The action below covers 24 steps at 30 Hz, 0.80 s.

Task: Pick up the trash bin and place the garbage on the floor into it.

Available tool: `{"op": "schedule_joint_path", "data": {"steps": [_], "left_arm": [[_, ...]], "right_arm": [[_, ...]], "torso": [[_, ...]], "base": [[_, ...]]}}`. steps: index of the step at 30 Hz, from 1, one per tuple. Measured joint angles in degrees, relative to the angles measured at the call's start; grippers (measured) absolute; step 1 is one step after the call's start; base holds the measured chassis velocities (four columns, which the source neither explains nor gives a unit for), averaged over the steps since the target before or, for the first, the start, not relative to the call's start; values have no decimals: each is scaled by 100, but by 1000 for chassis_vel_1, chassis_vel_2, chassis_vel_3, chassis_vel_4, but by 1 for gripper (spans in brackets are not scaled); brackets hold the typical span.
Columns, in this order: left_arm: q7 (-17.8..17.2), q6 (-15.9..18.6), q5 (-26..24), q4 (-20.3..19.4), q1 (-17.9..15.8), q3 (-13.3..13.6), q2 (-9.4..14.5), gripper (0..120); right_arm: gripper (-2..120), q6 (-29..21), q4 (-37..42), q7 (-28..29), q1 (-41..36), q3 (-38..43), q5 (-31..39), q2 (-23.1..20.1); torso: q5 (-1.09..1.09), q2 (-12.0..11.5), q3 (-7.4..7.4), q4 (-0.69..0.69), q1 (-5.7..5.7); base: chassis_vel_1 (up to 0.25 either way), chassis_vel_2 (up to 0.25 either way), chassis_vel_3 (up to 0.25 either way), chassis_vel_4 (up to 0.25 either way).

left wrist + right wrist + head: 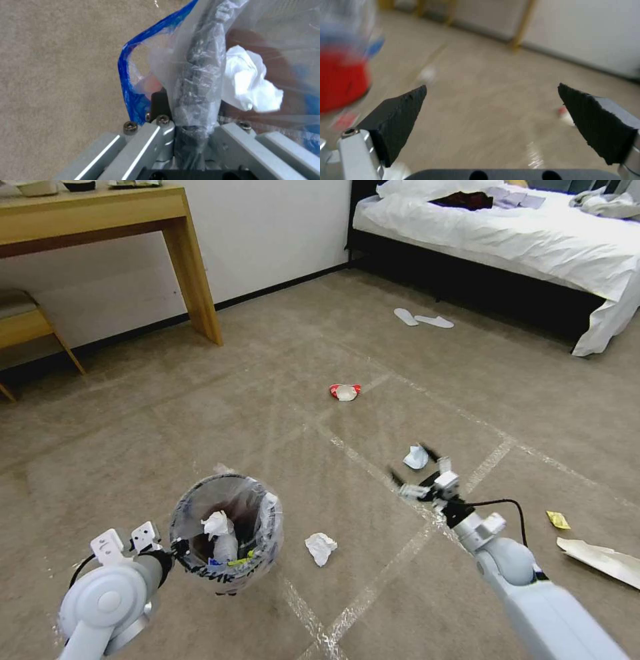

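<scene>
The trash bin [227, 530], round and lined with a crinkled clear bag, hangs just above the floor at the lower left. My left gripper [177, 549] is shut on its near rim [200, 75], with the bag pinched in. White tissues [250, 85] and other litter lie inside. My right gripper [413, 465] is open over the carpet to the right, with nothing between its pads [400, 112]. A bluish-white wad [415, 457] lies on the floor right by its fingertips. A crumpled tissue [321, 547] sits between bin and right arm. A crushed red-white bowl [345, 392] lies farther ahead.
A yellow wrapper [557, 520] and a paper sheet [600, 560] lie at the right. White slippers [423, 319] rest beside the bed [533, 240] at the far right. A wooden desk [100, 220] and stool [27, 323] stand at the far left. Tape strips [373, 587] cross the carpet.
</scene>
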Motion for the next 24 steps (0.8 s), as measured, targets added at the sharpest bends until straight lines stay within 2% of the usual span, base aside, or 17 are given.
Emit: {"op": "schedule_joint_path", "data": {"steps": [1, 2, 4, 5, 7, 8, 10, 11, 13, 14, 15, 17, 20, 21, 23, 24], "left_arm": [[11, 0, 13, 24, 6, -9, -1, 0], [11, 0, 13, 24, 6, -9, -1, 0], [23, -7, 27, 114, -34, -22, -26, 0], [23, -7, 27, 114, -34, -22, -26, 0], [23, -16, 35, 183, -108, -26, -44, 0], [23, -16, 35, 183, -108, -26, -44, 0], [26, -18, 35, 231, -163, -23, -47, 0], [26, -18, 35, 231, -163, -23, -47, 0], [31, -19, 39, 267, -180, -13, -45, 0], [31, -19, 39, 267, -180, -13, -45, 0], [50, -20, 63, 282, -180, 1, -45, 0], [72, -25, 110, 304, -175, 11, -51, 0], [82, -27, 118, 317, -176, 11, -63, 0], [90, -35, 128, 324, -178, 10, -76, 0], [105, -39, 153, 328, -167, 15, -95, 0], [105, -39, 153, 328, -167, 15, -95, 0]], "right_arm": [[100, 44, -340, -289, 452, -564, 26, -62], [100, 44, -340, -289, 452, -564, 26, -62], [100, 195, -1194, -1124, 1469, -1702, 107, -4], [100, 195, -1194, -1124, 1469, -1702, 107, -4], [100, 221, -1737, -1633, 2221, -2691, 83, 185], [100, 221, -1737, -1633, 2221, -2691, 83, 185], [100, 391, -2530, -1878, 3021, -3529, -363, 656], [100, 391, -2530, -1878, 3021, -3529, -363, 656], [100, 464, -3205, -1897, 3519, -3958, -979, 1332], [100, 464, -3205, -1897, 3519, -3958, -979, 1332], [100, 505, -3525, -1909, 3685, -4088, -1213, 1696], [100, 520, -3955, -2004, 3878, -4214, -1534, 2155], [100, 502, -4140, -2115, 3958, -4230, -1767, 2362], [100, 497, -4392, -2158, 4015, -4196, -2148, 2558], [100, 493, -4842, -2018, 4077, -4135, -2708, 2842], [100, 493, -4842, -2018, 4077, -4135, -2708, 2842]], "torso": [[-7, 0, 0, 0, 0], [-7, 0, 0, 0, 0], [-4, 0, 0, 2, 0], [-4, 0, 0, 2, 0], [-7, 0, 0, -6, 0], [-7, 0, 0, -6, 0], [-8, 0, 0, -3, 0], [-8, 0, 0, -3, 0], [-7, 0, 0, -2, 1], [-7, 0, 0, -2, 1], [-3, 0, 0, 3, 1], [-9, 0, 0, 5, 0], [-6, 0, 0, 3, 0], [-6, 0, -1, -4, 0], [-7, 0, -1, -5, 0], [-7, 0, -1, -5, 0]], "base": [[0, 0, 0, 0], [0, 0, 0, 0], [0, 0, 0, 0], [0, 0, 0, 0], [0, 0, 0, 0], [0, 0, 0, 0], [0, 0, 0, 0], [0, 0, 0, 0], [0, 0, 0, 0], [0, 0, 0, 0], [0, 0, 0, 0], [0, 0, 0, 0], [0, 0, 0, 0], [0, 0, 0, 0], [0, 0, 0, 0], [0, 0, 0, 0]]}}
